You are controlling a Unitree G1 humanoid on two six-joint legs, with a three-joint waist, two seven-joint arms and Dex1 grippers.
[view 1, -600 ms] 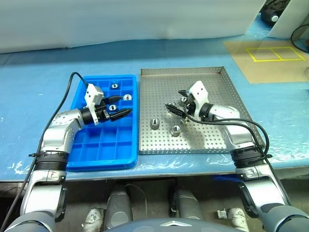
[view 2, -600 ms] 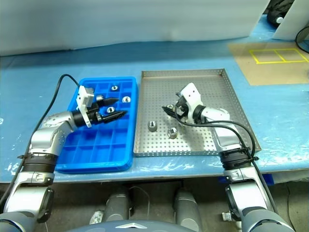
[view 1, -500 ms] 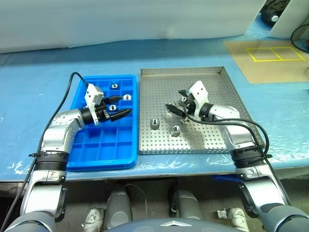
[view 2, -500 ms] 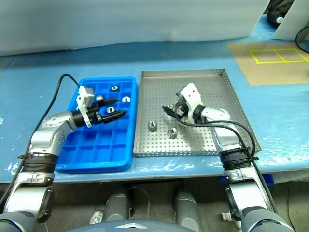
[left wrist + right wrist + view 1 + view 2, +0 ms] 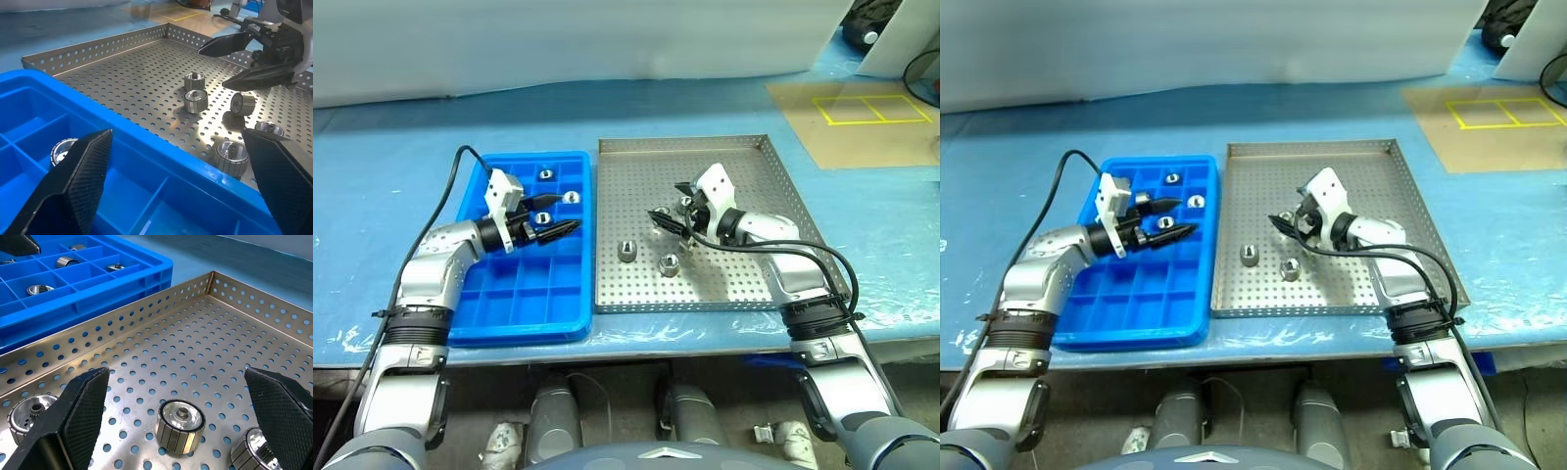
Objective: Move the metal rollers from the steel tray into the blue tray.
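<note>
The right gripper [image 5: 672,211] hovers over the steel tray [image 5: 744,284], fingers spread wide and empty, with a roller [image 5: 180,425] standing upright on the perforated floor roughly midway between its two fingertips. Two more rollers [image 5: 29,415] sit just beside that one, to either side, close to the finger pads. The step in hand looks like the pick of this middle roller, and the pictures suggest it is not yet touched.

To do it well, the gripper should come down until the pads bracket the roller's ribbed side wall, not its top rim, and stay centred so neither finger nudges a neighbour (they are near enough that a skewed approach could knock one rolling). Closing slowly matters: the roller is short and likely to squirt out if pinched high or off-axis. The tray's holes may also catch a fingertip that drags along the floor.

Further out, two rollers [image 5: 626,250] lie apart from this cluster, nearer the front of the steel tray. The left gripper [image 5: 562,222] waits over the blue tray [image 5: 519,313], jaws likewise open and holding nothing, with a few rollers [image 5: 546,174] already sitting in the far compartments. The blue tray lies just beside the steel tray's left rim, so the carry across should be short; most compartments are free.
</note>
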